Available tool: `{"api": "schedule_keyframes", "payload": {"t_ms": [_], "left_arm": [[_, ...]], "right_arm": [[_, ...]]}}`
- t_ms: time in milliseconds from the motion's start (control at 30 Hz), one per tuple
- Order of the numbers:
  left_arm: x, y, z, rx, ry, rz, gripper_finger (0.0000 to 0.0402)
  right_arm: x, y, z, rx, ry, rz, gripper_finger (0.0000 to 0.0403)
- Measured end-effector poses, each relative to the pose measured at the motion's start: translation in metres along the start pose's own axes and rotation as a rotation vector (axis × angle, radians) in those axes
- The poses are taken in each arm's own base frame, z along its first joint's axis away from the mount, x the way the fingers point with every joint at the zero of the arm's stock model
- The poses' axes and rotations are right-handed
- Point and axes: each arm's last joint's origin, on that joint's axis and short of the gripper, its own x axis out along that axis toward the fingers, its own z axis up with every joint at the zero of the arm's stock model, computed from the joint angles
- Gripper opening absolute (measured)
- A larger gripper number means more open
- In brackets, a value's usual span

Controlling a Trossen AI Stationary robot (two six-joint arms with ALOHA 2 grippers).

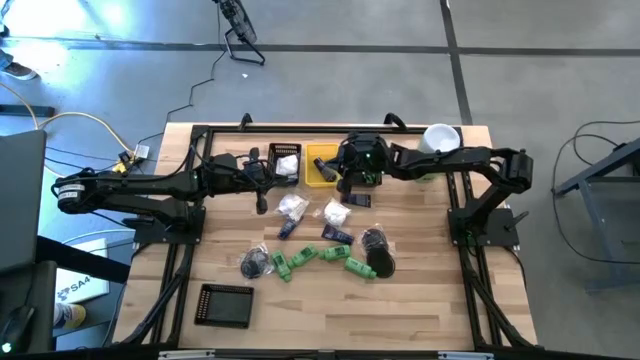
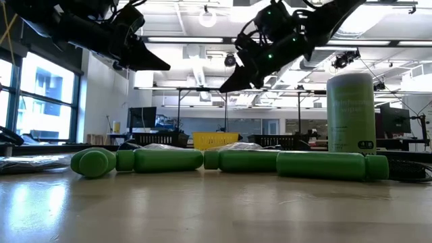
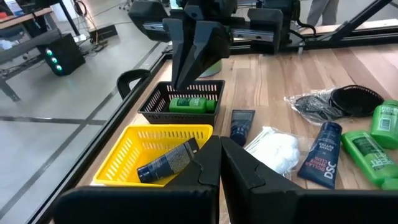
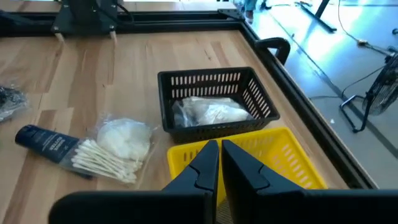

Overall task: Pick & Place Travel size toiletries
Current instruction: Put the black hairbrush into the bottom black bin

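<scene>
The travel size toiletries lie scattered mid-table: green bottles [image 1: 300, 258] [image 2: 169, 160] on their sides, white packets [image 1: 293, 207] [image 4: 118, 146], dark tubes [image 1: 336, 233] [image 3: 323, 155] and black round pieces [image 1: 378, 250]. One green bottle [image 3: 191, 104] lies in a black bin [image 3: 180, 102], a dark tube [image 3: 166, 163] in the yellow bin [image 3: 134, 146], and a white packet [image 4: 208, 112] in another black bin [image 4: 214, 99]. My left gripper [image 3: 221, 168] [image 1: 262, 195] hovers shut and empty beside the yellow bin. My right gripper [image 4: 219, 168] [image 3: 181, 81] hangs shut and empty over the bins.
A tall pale-green cylinder with a white lid [image 1: 438, 140] [image 2: 351, 115] stands at the far right. Another black bin [image 1: 225, 305] sits at the near left. Bare wood lies along the near edge [image 1: 380, 320].
</scene>
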Motion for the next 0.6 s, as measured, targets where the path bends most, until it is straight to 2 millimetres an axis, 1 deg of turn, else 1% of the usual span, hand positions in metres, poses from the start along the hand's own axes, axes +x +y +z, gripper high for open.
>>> {"api": "schedule_keyframes", "payload": {"t_ms": [167, 300, 500, 600], "left_arm": [[0.0, 0.0, 0.0, 0.002, -0.001, -0.001, 0.0001], [0.0, 0.0, 0.0, 0.002, 0.002, 0.009, 0.0001], [0.0, 0.0, -0.002, 0.0, 0.028, 0.021, 0.0001], [0.0, 0.0, -0.005, -0.006, 0.054, 0.016, 0.0001]], "right_arm": [[-0.001, -0.017, 0.001, -0.003, -0.031, -0.037, 0.0012], [-0.003, -0.032, 0.002, 0.006, -0.065, -0.026, 0.0012], [-0.007, -0.05, 0.002, 0.019, -0.11, 0.042, 0.0012], [-0.013, -0.057, 0.004, 0.023, -0.128, 0.099, 0.0012]]}}
